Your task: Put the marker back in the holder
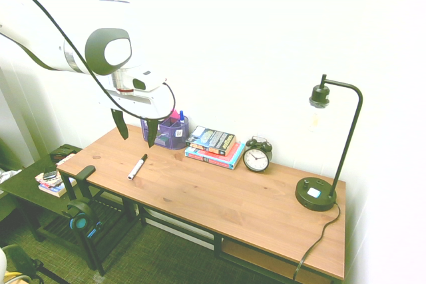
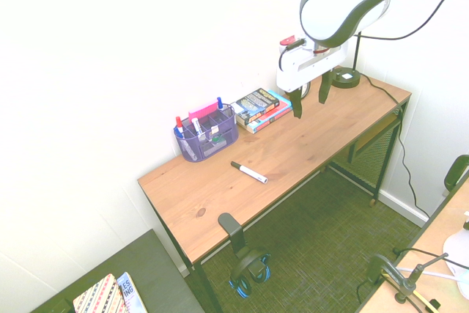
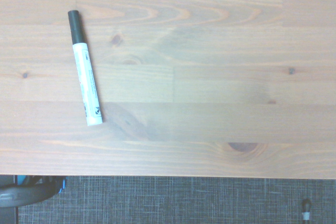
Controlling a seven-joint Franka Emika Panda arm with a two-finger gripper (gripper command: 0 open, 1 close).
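First exterior view
Holder (image 1: 165,134): dark purple, see-through, at the back of the worktop (image 1: 219,197), upper left of centre; partly hidden behind the tool's fingers.
Holder contents: a pink item (image 1: 174,115) and a blue-capped pen (image 1: 181,116) stand up out of it.
Marker (image 1: 137,167): lying flat on the worktop, left of centre, black cap toward the holder, well apart from it.
Tool (image 1: 136,130): hangs in the air at upper left, pointing down, fingers spread wide, nothing between them.
Around: stack of books (image 1: 214,145) just right of the holder, alarm clock (image 1: 257,155) beside the books, black desk lamp (image 1: 326,164) at right.

Second exterior view
Holder (image 2: 207,135): left of centre at the wall side of the worktop (image 2: 293,152), split into compartments.
Holder contents: red-capped pen (image 2: 178,124) at its left end, pink item (image 2: 202,111) at the back, blue-capped pen (image 2: 219,103) at the right end.
Marker (image 2: 249,172): on bare wood in front of the holder, toward the near edge, touching nothing.
Tool (image 2: 311,100): upper right, above the worktop, fingers apart and empty, well clear of marker and holder.
Books (image 2: 262,108): between holder and tool.
Headphones (image 2: 248,269): hanging from a hook at the worktop's near edge, bottom centre.

Wrist view
Marker (image 3: 84,67): upper left of the frame, black cap uppermost, white barrel slanting down.
Worktop (image 3: 210,77): bare wood fills most of the frame; dark carpet (image 3: 173,200) along the bottom.
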